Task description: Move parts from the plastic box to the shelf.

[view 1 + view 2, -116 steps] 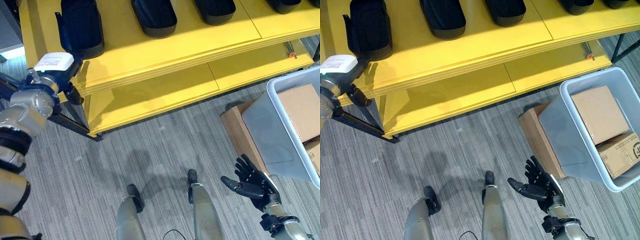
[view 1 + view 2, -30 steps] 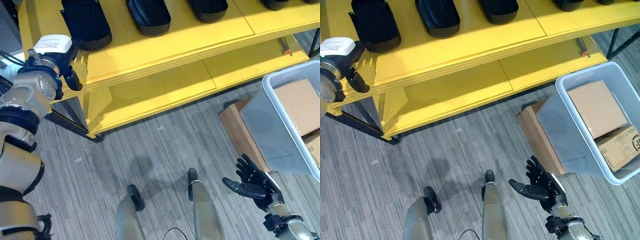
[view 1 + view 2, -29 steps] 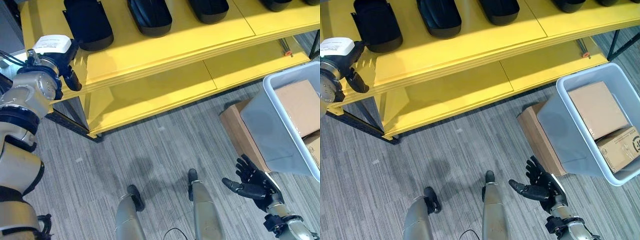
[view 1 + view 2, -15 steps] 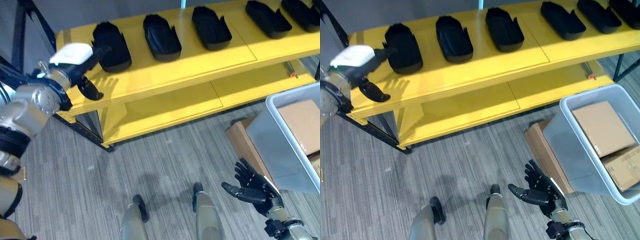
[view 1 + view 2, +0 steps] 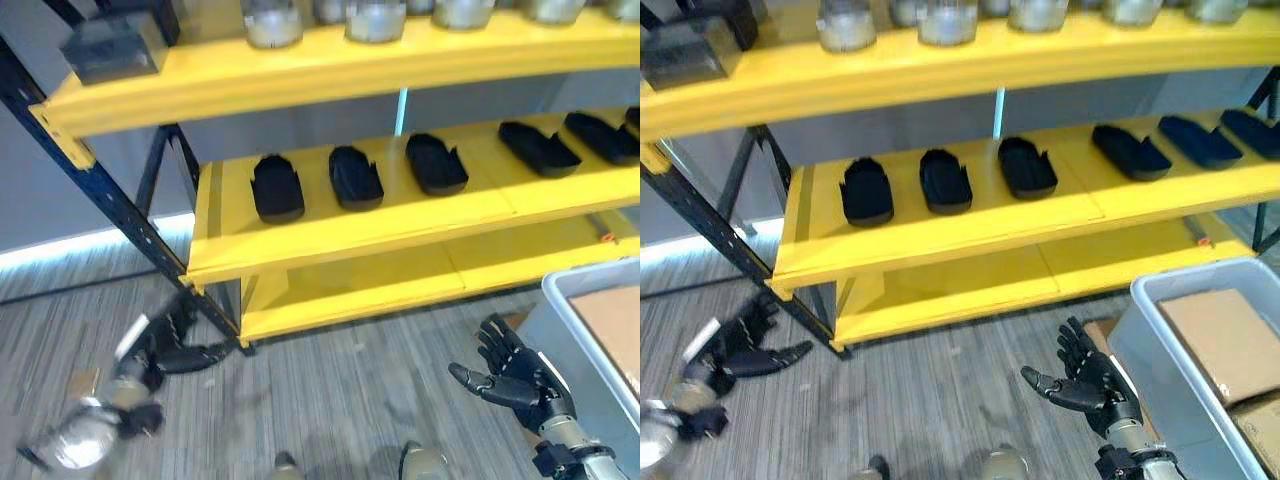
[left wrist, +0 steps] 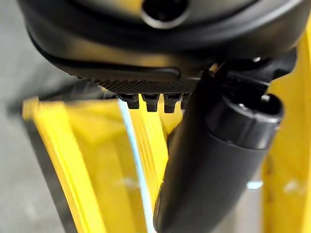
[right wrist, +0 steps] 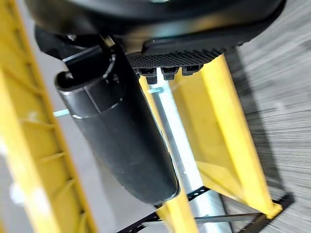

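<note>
Both hands are empty: the left hand (image 5: 165,345) hangs low by the shelf's dark leg with fingers spread, and the right hand (image 5: 515,378) hovers palm up, fingers relaxed, just beside the plastic box (image 5: 1155,350). Several black parts (image 5: 277,187) already sit in a row on the yellow shelf (image 5: 350,225). Cardboard cartons (image 5: 1225,345) lie in the box, so more trips seem likely.

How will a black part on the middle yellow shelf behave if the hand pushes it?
The black part looks like a stiff, shallow moulded shell, so it would probably slide, not roll. It lies flat on the shelf, so tipping seems unlikely.
</note>
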